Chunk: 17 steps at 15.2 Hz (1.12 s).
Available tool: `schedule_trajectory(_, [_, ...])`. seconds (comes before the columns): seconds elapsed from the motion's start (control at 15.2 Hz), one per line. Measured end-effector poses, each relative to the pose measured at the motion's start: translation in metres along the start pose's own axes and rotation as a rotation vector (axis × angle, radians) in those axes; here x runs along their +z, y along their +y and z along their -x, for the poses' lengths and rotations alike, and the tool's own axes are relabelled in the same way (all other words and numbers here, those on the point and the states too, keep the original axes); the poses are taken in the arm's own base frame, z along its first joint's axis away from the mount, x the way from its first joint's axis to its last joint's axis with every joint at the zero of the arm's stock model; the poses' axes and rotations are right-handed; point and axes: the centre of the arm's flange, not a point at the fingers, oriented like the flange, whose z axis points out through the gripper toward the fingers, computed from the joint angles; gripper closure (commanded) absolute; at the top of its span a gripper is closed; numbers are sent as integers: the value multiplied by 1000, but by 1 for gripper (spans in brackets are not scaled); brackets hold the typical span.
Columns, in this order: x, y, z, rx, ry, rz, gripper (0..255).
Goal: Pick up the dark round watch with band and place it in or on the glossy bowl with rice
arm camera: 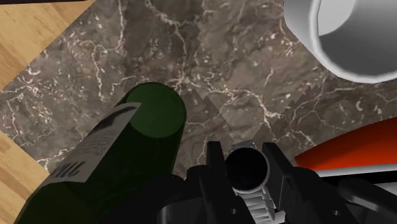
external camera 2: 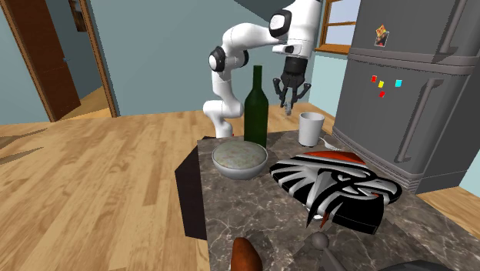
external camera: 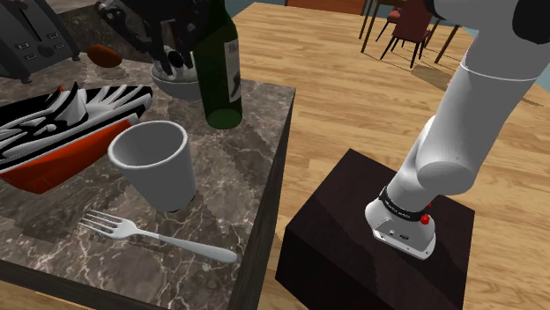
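In the wrist view my gripper is shut on the dark round watch, and its metal link band hangs toward the camera. From the second exterior view the gripper hangs high above the marble counter, behind the green bottle. The glossy grey bowl with rice stands on the counter in front of that bottle. Seen from the shoulder, the gripper only lines up with the bowl, which the bottle partly hides.
A white cup and a fork sit near the counter's edge. A black-and-white striped object on a red base lies beside the bowl. A toaster and a brown oval item are further back. A grey fridge is behind the counter.
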Motion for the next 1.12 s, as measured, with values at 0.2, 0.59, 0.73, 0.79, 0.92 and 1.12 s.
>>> schedule_trajectory(0.2, [-3, 8, -14, 1, 0, 0, 255])
schedule_trajectory(0.59, [10, 39, -80, 2, -1, 1, 255])
schedule_trajectory(0.73, [12, 53, -104, 2, 0, 0, 255])
schedule_trajectory(0.79, [14, 60, -116, 2, 2, -2, 255])
schedule_trajectory(0.92, [19, 71, -140, 2, 3, -2, 255])
schedule_trajectory(1.12, [27, 89, -173, 1, 0, 0, 255])
